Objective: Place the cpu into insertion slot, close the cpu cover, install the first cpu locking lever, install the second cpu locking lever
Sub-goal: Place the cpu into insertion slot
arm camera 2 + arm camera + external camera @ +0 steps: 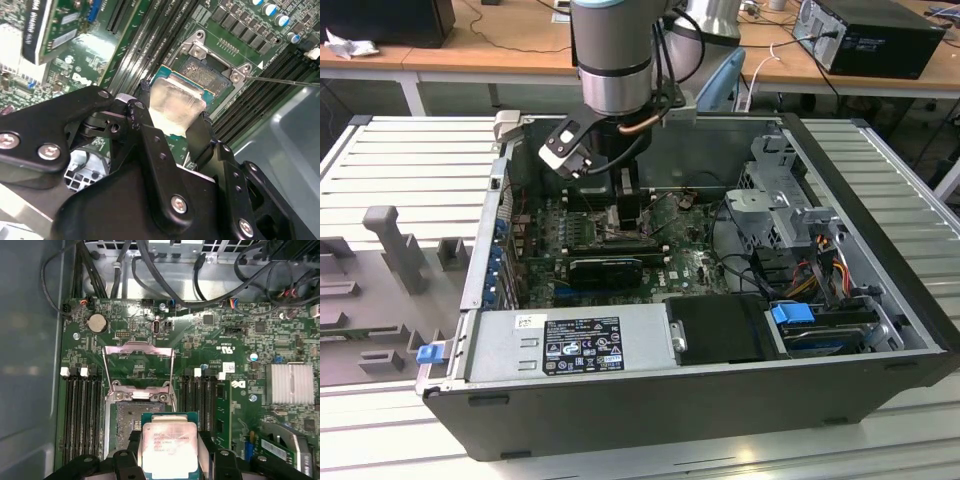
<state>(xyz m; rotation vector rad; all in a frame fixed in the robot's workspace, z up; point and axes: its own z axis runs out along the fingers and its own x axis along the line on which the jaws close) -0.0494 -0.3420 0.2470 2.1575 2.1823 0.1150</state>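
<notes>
My gripper (168, 447) is shut on the cpu (167, 440), a pale silver square chip with a green rim, pinched by two opposite edges between black fingers (145, 120). The chip hangs low over the insertion slot (127, 422), covering one side of it while the rest of the dark centre lies bare. Whether the chip touches the slot I cannot tell. The cpu cover (139, 346), a thin silver frame, stands swung open beyond the slot, with thin metal lever rods (173, 371) along its sides. In the exterior view my gripper (623, 205) reaches down into the open computer case (880, 230).
Long black memory slots (80, 415) flank the socket on both sides. A black expansion card (605, 268), a grey power supply (570, 345), a drive cage (790, 215) and loose cables (165, 275) crowd the case. A finned heatsink (290, 384) sits on the board.
</notes>
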